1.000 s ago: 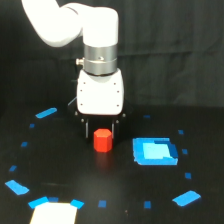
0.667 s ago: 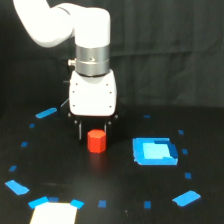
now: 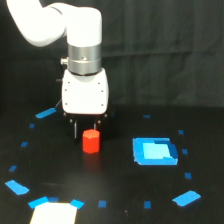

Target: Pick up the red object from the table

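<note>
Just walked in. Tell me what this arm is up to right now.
A white xArm6 arm hangs its gripper low over the matte black table, right at a small red-orange stubby block. The dark fingers reach down behind the block's top; whether they grip it cannot be told from this view. The block looks to be resting on the table. A flat blue square lies apart, toward the exterior view's right.

Black table [image 3: 120, 190] w/ red object [image 3: 91, 141], blue square [image 3: 155, 151], tape marks.

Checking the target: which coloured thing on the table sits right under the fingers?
The red object, the only red block; the blue square lies apart, toward the exterior view's right.
</note>
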